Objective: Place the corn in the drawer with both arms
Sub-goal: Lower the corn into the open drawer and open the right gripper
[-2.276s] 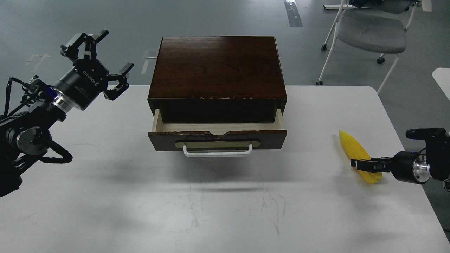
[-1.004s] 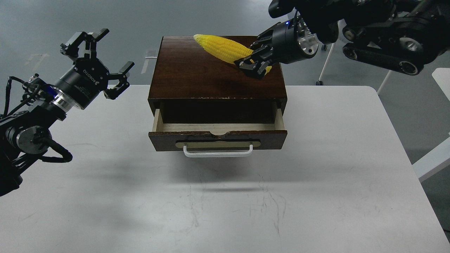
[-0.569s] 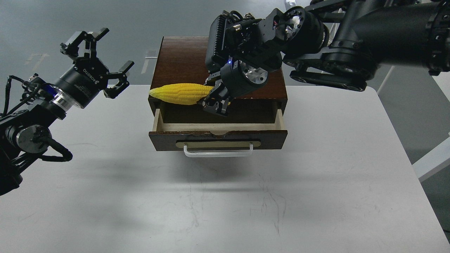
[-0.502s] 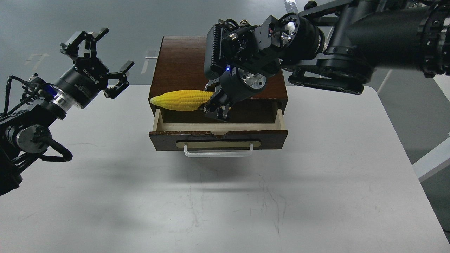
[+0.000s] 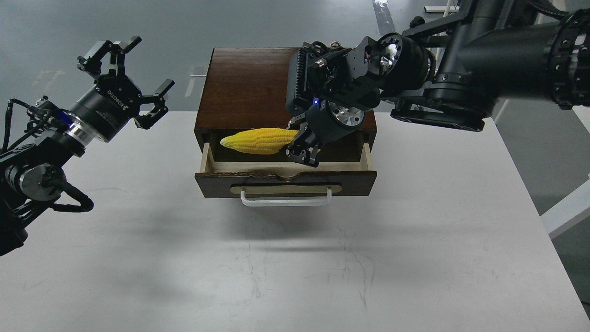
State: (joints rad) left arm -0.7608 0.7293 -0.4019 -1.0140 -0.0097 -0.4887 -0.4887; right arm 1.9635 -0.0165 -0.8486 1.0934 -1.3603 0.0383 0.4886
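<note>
The dark brown wooden box (image 5: 258, 87) stands at the back middle of the white table. Its drawer (image 5: 285, 177) is pulled partly open, showing pale wood sides and a white bar handle (image 5: 286, 199). My right gripper (image 5: 302, 150) reaches in from the upper right and is shut on the thick end of the yellow corn (image 5: 258, 140). The corn lies nearly level, tip pointing left, over the open drawer's left half. My left gripper (image 5: 124, 78) is open and empty, held above the table's far left edge, well left of the box.
The white table (image 5: 415, 258) extends in front of and to both sides of the box. A grey chair (image 5: 507, 106) stands behind the table at the right, partly hidden by my right arm. Part of another white table (image 5: 567, 212) shows at the right edge.
My right gripper has carried the corn from the table's right side up over the box, then down and a little right to the open drawer. The left arm has stayed still.
</note>
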